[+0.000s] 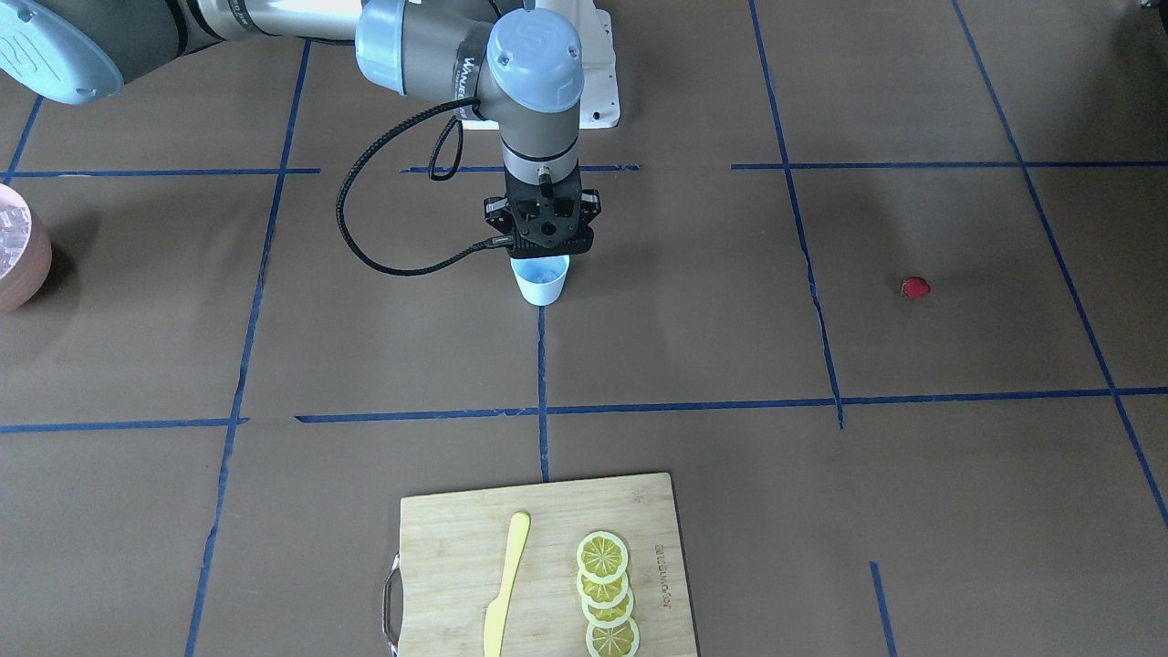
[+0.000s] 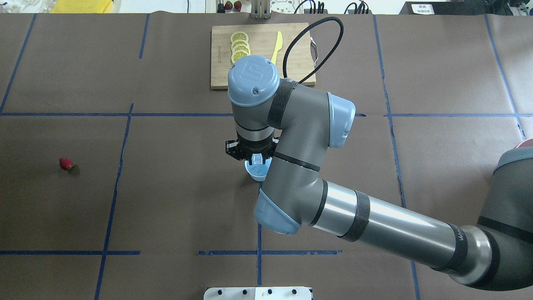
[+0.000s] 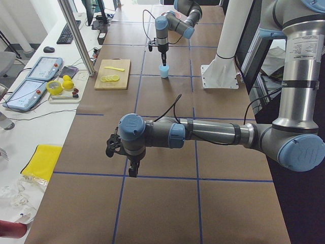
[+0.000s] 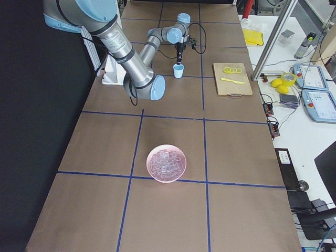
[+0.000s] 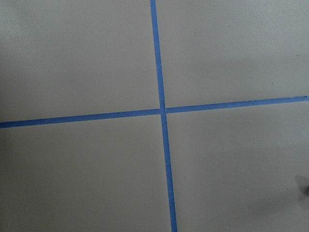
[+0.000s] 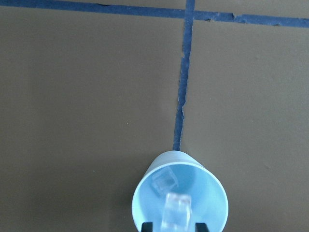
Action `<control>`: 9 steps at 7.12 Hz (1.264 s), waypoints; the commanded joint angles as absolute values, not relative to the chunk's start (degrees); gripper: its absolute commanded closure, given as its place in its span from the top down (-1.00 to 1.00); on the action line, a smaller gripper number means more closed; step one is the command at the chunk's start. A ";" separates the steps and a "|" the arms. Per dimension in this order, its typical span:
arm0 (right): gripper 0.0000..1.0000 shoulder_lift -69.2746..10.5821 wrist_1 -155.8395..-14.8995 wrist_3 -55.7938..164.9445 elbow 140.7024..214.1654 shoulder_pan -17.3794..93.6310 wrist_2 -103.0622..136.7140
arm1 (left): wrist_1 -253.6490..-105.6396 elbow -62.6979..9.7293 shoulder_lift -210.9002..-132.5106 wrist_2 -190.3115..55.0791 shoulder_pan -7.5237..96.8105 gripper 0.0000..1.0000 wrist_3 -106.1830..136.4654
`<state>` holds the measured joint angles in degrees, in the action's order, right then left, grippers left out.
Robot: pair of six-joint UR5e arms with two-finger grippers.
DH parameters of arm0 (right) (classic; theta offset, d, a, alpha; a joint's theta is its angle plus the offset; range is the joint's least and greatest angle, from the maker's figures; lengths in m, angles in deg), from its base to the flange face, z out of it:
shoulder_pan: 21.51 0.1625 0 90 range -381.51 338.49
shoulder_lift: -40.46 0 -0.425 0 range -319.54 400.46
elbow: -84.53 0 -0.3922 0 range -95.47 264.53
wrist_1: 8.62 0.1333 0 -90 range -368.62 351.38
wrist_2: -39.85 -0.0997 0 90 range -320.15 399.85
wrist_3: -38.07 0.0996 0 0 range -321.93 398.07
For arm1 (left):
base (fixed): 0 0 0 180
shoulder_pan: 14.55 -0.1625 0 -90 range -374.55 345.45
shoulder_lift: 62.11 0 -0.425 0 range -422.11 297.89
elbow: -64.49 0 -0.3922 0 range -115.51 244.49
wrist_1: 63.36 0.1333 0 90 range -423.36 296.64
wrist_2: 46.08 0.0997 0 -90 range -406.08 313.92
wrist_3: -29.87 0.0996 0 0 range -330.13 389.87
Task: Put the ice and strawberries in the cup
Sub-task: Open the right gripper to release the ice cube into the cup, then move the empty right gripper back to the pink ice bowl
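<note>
The pale blue cup (image 6: 212, 193) stands upright at the table's middle, on a blue tape line (image 1: 541, 285) (image 2: 259, 174). My right gripper (image 6: 175, 227) hangs straight above its mouth (image 1: 540, 248). Its fingertips (image 6: 147, 226) stand apart with a gap on each side of a clear ice cube (image 6: 176, 210) at the rim. A second ice cube (image 6: 164, 182) lies inside the cup. The dark-red strawberry (image 1: 915, 287) lies alone on the table (image 2: 66, 163), far on my left. My left gripper (image 3: 133, 172) hovers over bare table; I cannot tell its state.
A pink bowl (image 4: 147, 164) full of ice cubes sits far on my right (image 1: 23, 274). A wooden cutting board (image 1: 557, 511) with lemon slices (image 1: 605, 593) and a yellow knife (image 1: 506, 584) lies at the far edge. Blue tape lines (image 5: 161, 111) grid the brown table.
</note>
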<state>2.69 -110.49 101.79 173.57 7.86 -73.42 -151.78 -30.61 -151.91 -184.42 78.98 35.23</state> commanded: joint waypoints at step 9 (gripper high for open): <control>0.99 -14.84 -120.86 96.56 202.68 15.65 -73.27 | -152.05 -30.61 -152.11 -184.51 76.24 1.00 35.23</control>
